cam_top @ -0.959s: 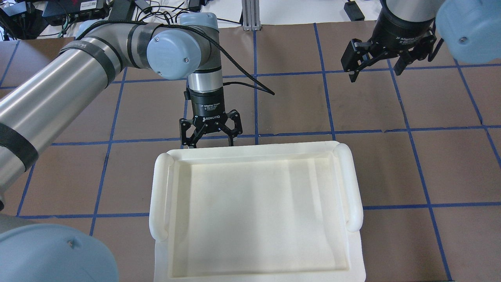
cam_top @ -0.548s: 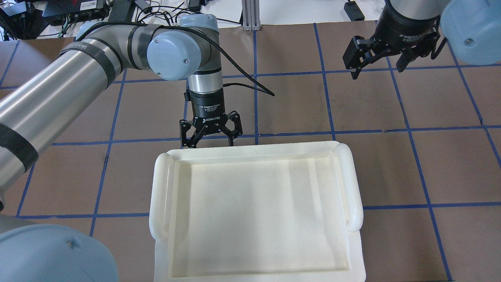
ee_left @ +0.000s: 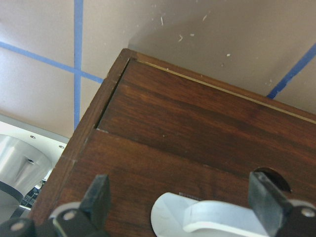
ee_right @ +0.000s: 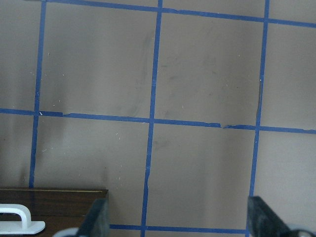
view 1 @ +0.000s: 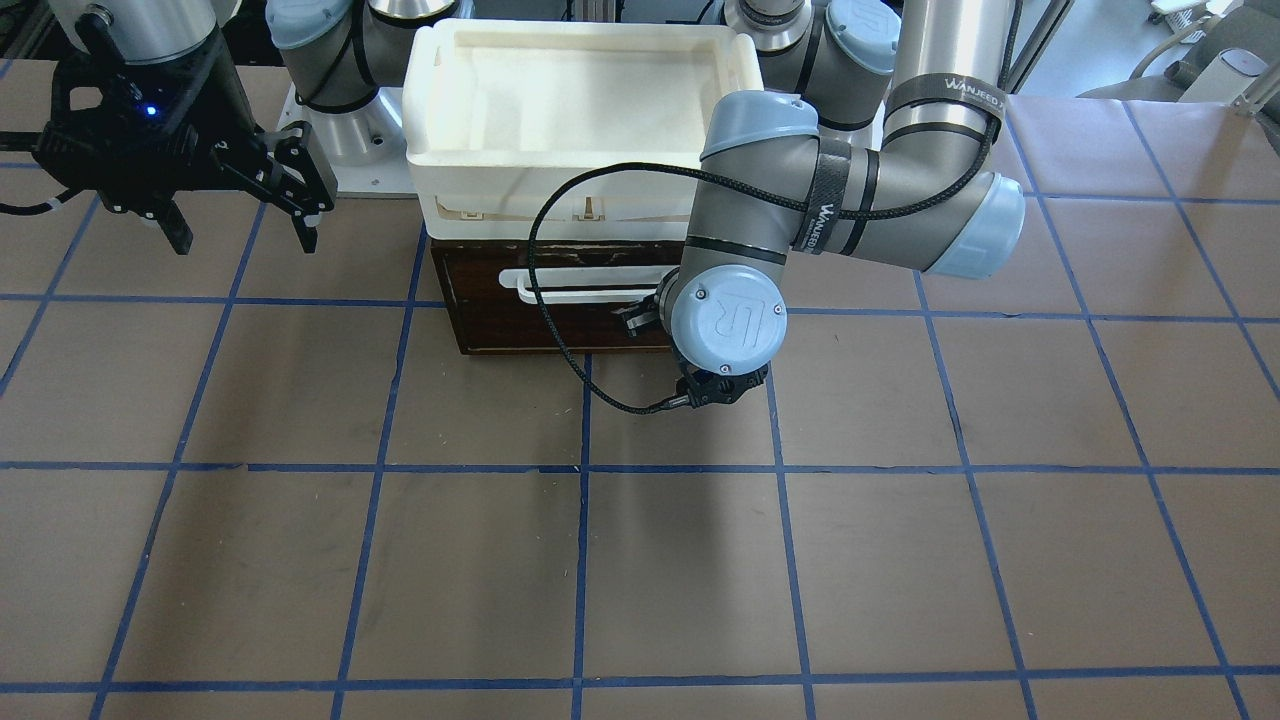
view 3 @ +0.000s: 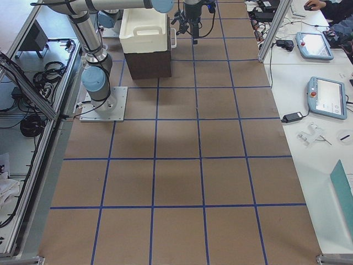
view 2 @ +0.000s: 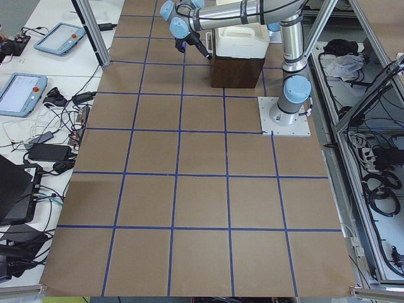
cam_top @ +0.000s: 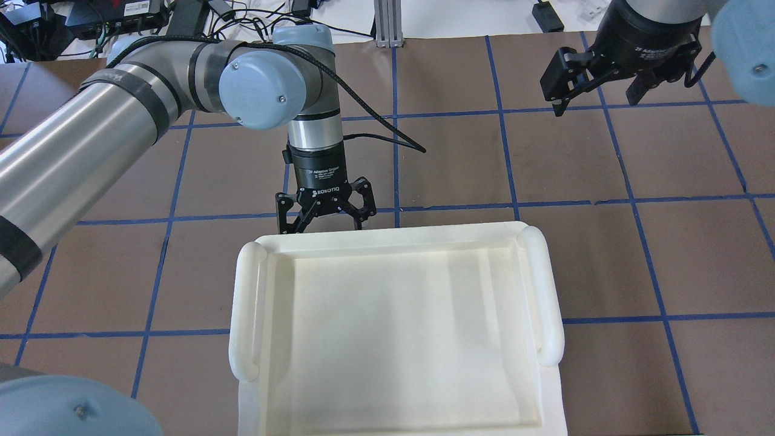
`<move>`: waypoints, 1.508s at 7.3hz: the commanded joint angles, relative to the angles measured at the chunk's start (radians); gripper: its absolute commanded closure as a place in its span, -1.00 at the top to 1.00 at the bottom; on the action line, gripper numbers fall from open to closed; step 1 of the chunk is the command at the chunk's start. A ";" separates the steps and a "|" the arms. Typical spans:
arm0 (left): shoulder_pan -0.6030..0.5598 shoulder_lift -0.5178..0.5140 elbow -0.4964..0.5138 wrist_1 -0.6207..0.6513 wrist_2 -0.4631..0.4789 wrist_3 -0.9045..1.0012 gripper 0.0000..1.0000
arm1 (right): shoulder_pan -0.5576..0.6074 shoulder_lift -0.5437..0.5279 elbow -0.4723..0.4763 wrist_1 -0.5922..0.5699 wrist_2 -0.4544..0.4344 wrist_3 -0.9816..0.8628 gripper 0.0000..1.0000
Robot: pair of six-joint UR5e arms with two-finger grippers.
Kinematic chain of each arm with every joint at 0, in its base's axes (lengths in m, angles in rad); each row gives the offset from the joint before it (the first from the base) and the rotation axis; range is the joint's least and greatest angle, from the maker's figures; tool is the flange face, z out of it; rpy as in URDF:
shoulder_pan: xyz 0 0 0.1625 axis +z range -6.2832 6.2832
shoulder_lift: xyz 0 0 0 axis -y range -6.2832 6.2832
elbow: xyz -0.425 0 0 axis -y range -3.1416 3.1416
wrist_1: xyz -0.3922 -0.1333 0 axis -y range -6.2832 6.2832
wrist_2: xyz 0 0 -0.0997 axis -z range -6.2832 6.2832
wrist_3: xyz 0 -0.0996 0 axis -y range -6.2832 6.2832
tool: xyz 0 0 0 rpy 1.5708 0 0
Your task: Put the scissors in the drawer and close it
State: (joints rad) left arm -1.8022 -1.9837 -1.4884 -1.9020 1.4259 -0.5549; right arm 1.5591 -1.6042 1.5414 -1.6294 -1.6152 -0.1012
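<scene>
The left gripper (cam_top: 319,225) has its jaws wide on either side of the white handle (ee_left: 197,217) of the drawer (view 1: 480,320), while the right gripper (cam_top: 596,104) hovers wide-jawed over the counter (cam_top: 605,254).

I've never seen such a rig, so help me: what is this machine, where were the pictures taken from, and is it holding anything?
Two robot arms stand at a brown table with blue lines. Four cameras look from above, the front and both ends; two ride on the wrists. A white tub sits on a dark wooden drawer, which looks shut. The left arm's fingers are open at its white handle, gripping nothing. The right arm's fingers hang open above the table, empty. No scissors show.
</scene>
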 commanded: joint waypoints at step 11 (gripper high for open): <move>0.226 0.129 0.143 0.092 0.157 0.557 1.00 | -0.002 -0.003 0.016 0.008 0.000 -0.003 1.00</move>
State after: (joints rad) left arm -1.6254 -1.9025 -1.3519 -1.8137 1.5551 -0.1330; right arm 1.5570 -1.6074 1.5570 -1.6244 -1.6151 -0.1072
